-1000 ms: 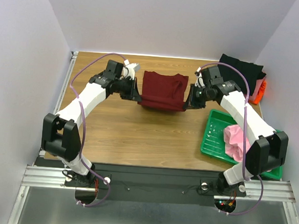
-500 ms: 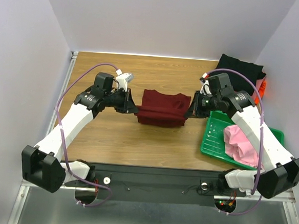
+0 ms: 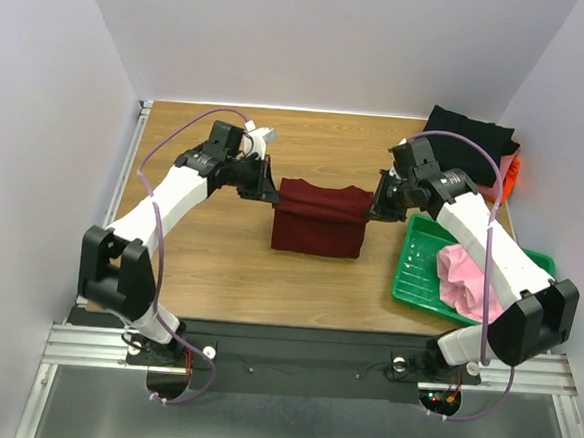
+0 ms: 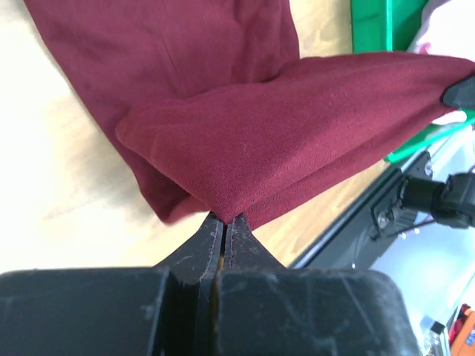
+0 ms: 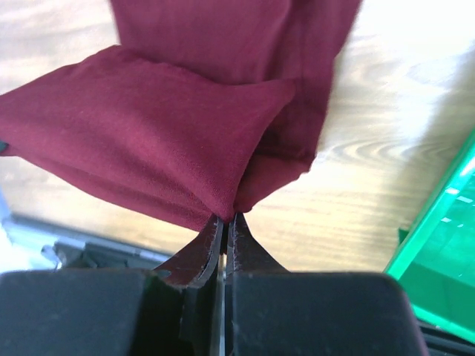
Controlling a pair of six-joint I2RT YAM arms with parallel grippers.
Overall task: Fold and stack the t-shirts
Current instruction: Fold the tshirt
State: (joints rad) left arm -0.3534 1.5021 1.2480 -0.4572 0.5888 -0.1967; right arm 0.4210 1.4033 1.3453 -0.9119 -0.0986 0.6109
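Observation:
The dark maroon t-shirt [image 3: 319, 219] hangs stretched between my two grippers over the middle of the table, its lower part draping down to the wood. My left gripper [image 3: 271, 189] is shut on its left corner; the wrist view shows the cloth [image 4: 297, 133] pinched at the fingertips [image 4: 223, 220]. My right gripper [image 3: 375, 207] is shut on the right corner; the cloth [image 5: 141, 141] is pinched at its fingertips [image 5: 223, 220]. A light pink t-shirt [image 3: 465, 278] lies crumpled in the green tray [image 3: 416, 271]. A black folded t-shirt [image 3: 468, 136] lies at the far right corner with an orange one [image 3: 508, 178] beside it.
The green tray sits at the right, close under my right arm, and shows in the right wrist view [image 5: 438, 259]. Walls enclose the table on the left, back and right. Bare wood [image 3: 229, 265] lies in front of the maroon t-shirt.
Both grippers have moved away from the near edge again and lifted the maroon t-shirt's held edge, so it hangs longer and flatter than half a second ago. Both stay shut on it.

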